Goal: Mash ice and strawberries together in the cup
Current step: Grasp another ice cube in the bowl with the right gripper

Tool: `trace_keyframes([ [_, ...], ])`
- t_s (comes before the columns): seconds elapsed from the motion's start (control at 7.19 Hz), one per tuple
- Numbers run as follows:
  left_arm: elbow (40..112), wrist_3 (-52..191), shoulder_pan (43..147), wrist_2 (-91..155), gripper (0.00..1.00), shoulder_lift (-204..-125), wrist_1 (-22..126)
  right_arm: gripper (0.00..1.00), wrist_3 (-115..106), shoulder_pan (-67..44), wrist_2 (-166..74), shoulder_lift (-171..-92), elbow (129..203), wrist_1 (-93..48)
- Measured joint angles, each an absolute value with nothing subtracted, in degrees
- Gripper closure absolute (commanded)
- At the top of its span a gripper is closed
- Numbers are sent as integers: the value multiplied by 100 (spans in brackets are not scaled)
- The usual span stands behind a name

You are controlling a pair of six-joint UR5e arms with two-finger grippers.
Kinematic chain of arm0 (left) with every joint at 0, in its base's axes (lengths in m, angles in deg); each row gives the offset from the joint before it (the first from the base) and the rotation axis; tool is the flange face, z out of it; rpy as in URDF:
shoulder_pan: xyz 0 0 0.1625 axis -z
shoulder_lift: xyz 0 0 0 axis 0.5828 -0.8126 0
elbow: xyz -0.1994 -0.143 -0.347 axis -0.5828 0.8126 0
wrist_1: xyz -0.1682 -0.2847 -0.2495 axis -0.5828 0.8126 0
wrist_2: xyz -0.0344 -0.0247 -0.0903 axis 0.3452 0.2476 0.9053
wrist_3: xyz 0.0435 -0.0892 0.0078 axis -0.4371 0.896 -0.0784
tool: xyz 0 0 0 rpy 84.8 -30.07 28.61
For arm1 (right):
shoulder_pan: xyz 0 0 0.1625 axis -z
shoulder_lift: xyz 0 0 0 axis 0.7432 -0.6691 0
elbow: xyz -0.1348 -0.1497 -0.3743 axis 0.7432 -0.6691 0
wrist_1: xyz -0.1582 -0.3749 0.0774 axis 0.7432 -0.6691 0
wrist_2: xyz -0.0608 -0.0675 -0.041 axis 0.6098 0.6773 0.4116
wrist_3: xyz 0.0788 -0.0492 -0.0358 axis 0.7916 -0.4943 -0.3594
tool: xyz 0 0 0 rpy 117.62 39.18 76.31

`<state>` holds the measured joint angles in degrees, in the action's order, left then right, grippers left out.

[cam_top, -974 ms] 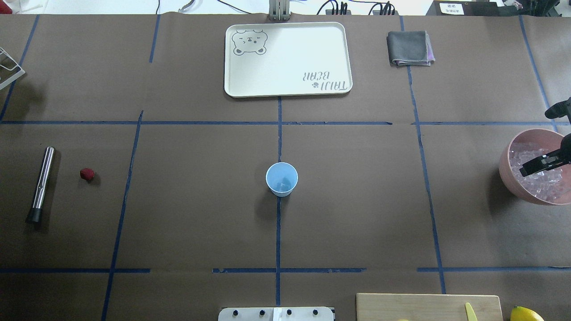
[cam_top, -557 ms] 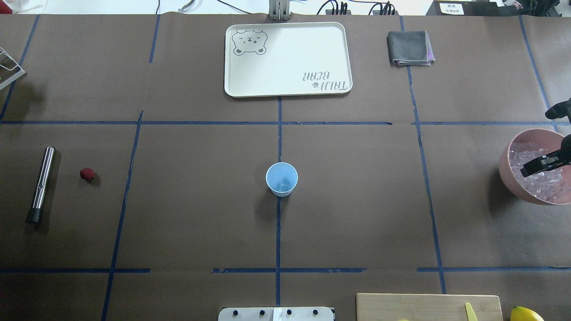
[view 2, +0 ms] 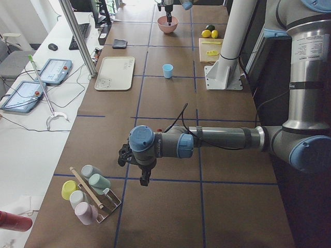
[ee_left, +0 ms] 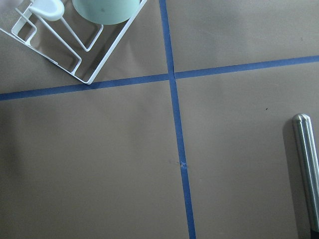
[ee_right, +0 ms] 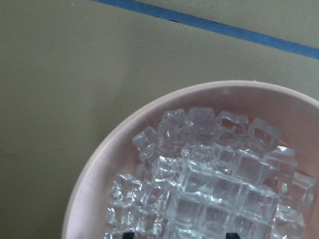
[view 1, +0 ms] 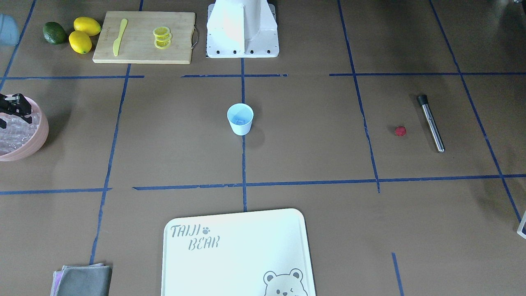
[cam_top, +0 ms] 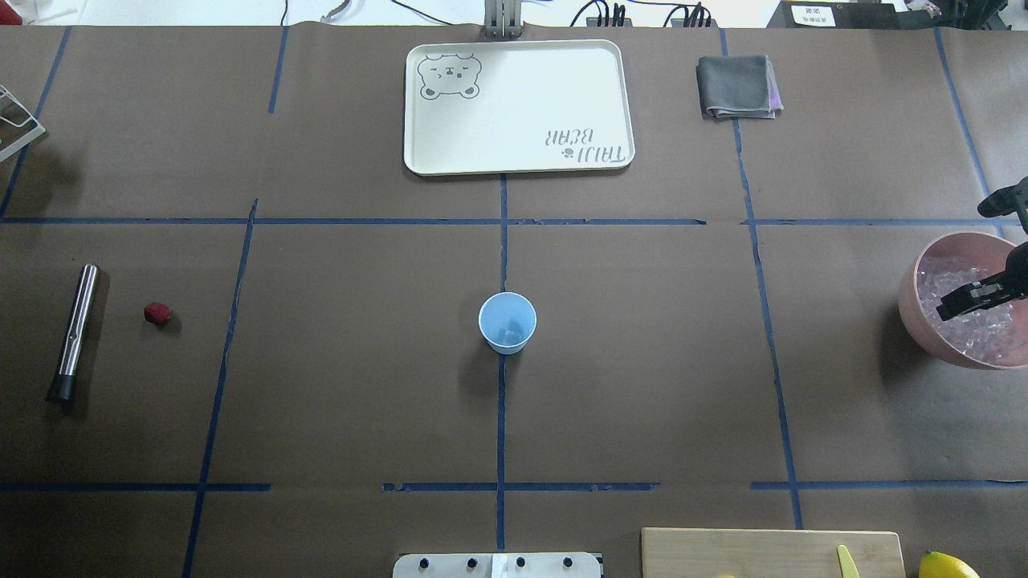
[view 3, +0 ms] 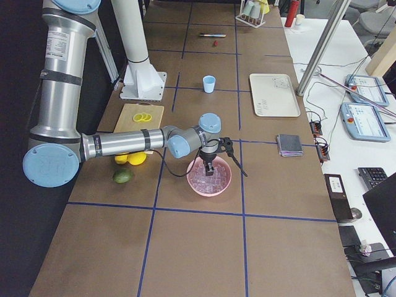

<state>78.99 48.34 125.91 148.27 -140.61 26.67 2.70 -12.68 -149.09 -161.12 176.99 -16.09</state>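
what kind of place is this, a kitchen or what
Probably a robotics lab, not a kitchen: the left arm reaches over a table gridded with blue tape, and control tablets sit on a side bench.

centre: pale-blue plastic tumbler (cam_top: 507, 321) stands alone, bare brown paper all round, mouth uncovered | robot's left: small red berry (cam_top: 157, 313) is open on three sides, steel muddler rod (cam_top: 74, 333) lies near its outer side | robot's right: right gripper (cam_top: 948, 307) hangs over wide pink bowl (cam_top: 910, 319) | far edge: cream rectangular tray (cam_top: 514, 104), folded grey cloth (cam_top: 735, 86), well apart from the tumbler
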Motion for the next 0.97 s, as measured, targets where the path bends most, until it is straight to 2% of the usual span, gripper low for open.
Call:
trace_keyframes([
  [0.42,7899,4834,12591,14827,0,-14061,2667,92,256,-1269,-14925,-16115,17714,-1605],
  [0.56,7899,4834,12591,14827,0,-14061,2667,97,246,-1271,-14926,-16123,17718,-1606],
  [0.97,7899,4834,12591,14827,0,-14061,2680,100,228,-1292,-15226,-16129,17797,-1640],
])
